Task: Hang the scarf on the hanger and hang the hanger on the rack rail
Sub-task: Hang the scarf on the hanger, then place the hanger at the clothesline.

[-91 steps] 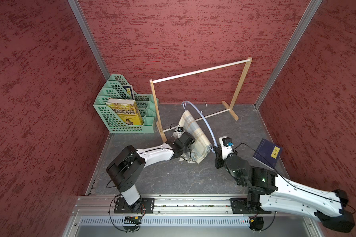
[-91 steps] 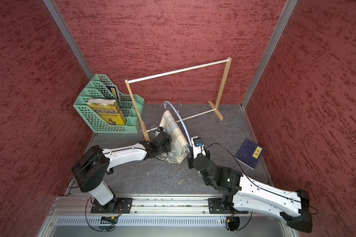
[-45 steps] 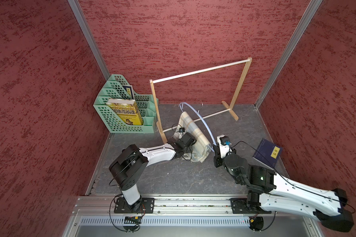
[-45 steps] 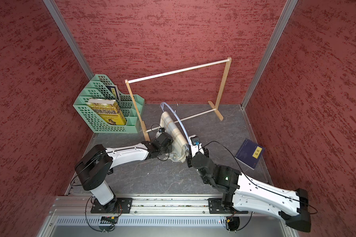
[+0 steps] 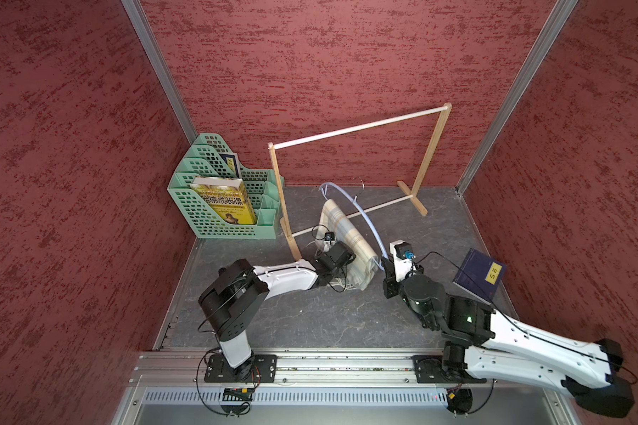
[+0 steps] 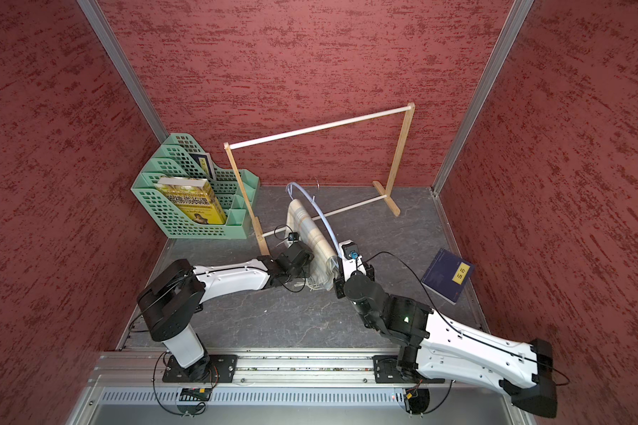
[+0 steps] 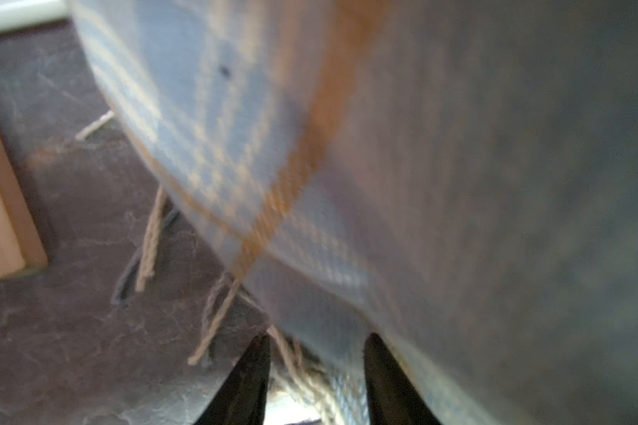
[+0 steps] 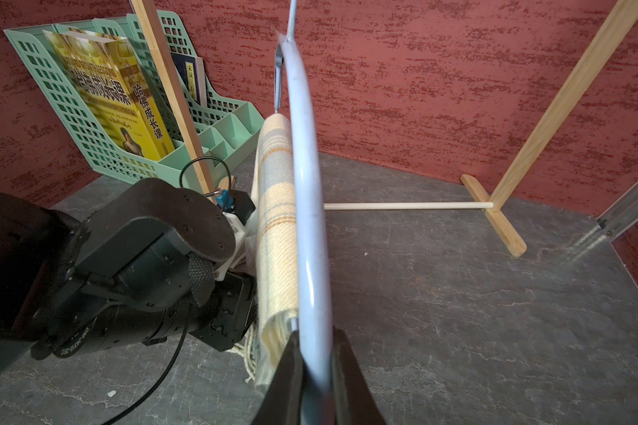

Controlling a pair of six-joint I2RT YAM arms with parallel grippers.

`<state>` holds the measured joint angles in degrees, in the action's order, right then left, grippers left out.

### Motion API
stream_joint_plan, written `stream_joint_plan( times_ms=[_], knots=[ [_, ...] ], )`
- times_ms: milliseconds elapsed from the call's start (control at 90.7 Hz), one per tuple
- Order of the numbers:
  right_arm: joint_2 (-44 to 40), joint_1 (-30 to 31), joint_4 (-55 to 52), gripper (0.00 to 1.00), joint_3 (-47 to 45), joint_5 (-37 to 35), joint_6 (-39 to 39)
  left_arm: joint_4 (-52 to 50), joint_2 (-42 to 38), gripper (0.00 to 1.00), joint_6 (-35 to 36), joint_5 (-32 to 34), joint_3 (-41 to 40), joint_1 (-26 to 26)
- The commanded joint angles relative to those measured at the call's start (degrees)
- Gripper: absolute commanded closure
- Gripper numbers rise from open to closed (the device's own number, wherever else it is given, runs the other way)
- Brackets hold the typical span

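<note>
Now, right claw (image 8: 315, 342) is clenched on the thin pale-blue plastic hanger (image 8: 306, 206), with the soft blue-and-cream plaid scarf (image 8: 277, 228) draped on it, its end near the grey worktop (image 8: 439, 294). Left claw (image 7: 315, 353) is released, fringe loose between its 2 jaws. Back out slowly and straight; don't snag threads.

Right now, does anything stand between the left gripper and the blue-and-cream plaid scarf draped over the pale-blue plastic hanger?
Nothing visible does: the left gripper stands open right at the fringed end of the plaid scarf. The right gripper clamps the pale-blue plastic hanger.

Robot lab booth, red textured walls (image 5: 347, 73), aluminium base rail (image 5: 347, 368)
</note>
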<state>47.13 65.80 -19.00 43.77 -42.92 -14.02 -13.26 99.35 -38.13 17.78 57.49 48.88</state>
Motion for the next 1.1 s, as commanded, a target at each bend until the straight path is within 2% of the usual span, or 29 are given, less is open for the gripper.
stream_joint_plan(
  times_ms=[0,66,187,298,408,474,529,661,849,1091],
  knots=[
    [-1.55,-0.58,7.95,1.00,3.19,-2.16,0.22,-1.53,0.29,0.40,0.04,1.02,0.01,1.21],
    [-1.61,-0.64,8.33,1.00,2.99,-2.00,0.37,-2.40,-0.36,0.35,-0.18,1.91,-0.10,1.88],
    [-1.44,-0.84,8.90,1.00,3.02,-1.86,0.83,-4.98,-3.48,0.33,-0.09,4.23,-0.35,2.91],
    [-0.90,-1.47,9.06,1.00,4.48,-1.74,2.82,-8.26,-9.59,0.33,0.99,8.15,-1.02,4.07],
    [0.36,-3.04,8.13,1.00,7.59,-1.17,5.24,-10.89,-18.95,0.33,2.75,12.59,-3.13,4.45],
    [1.55,-4.90,6.40,1.00,10.10,0.04,5.95,-11.79,-24.08,0.33,3.81,14.35,-4.64,4.00],
    [2.92,-6.64,5.31,1.00,12.16,1.81,6.62,-12.44,-27.69,0.29,4.50,14.96,-5.67,3.03],
    [7.18,-10.93,3.23,1.00,17.50,6.50,8.21,-13.02,-34.08,0.26,6.11,14.68,-8.08,-0.26],
    [15.73,-17.22,0.64,1.00,26.62,14.69,10.26,-14.31,-37.33,0.26,7.35,14.15,-8.32,-3.95],
    [23.82,-21.49,0.03,1.00,36.82,20.29,12.62,-14.60,-38.22,0.27,8.64,13.77,-6.87,-5.75]
  ],
)
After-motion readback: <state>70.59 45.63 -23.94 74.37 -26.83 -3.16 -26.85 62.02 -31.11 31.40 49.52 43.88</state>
